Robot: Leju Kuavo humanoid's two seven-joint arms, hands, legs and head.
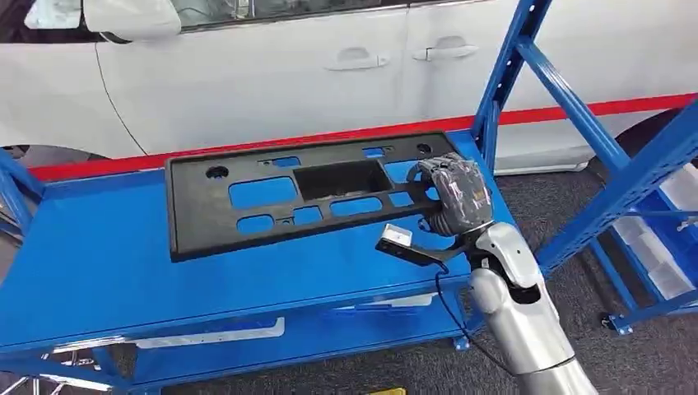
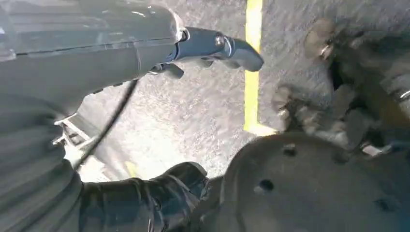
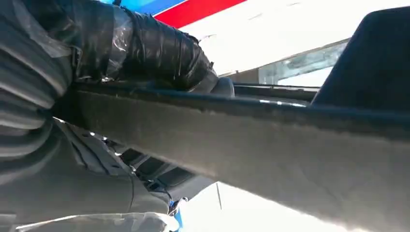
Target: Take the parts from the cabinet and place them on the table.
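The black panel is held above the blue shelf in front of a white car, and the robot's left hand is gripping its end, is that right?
Not quite: the right hand grips the end of the black panel, as the head view shows. The panel is indeed held above the blue shelf before the white car.

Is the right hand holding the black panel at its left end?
No, the right hand grips the black panel at its right end above the blue shelf.
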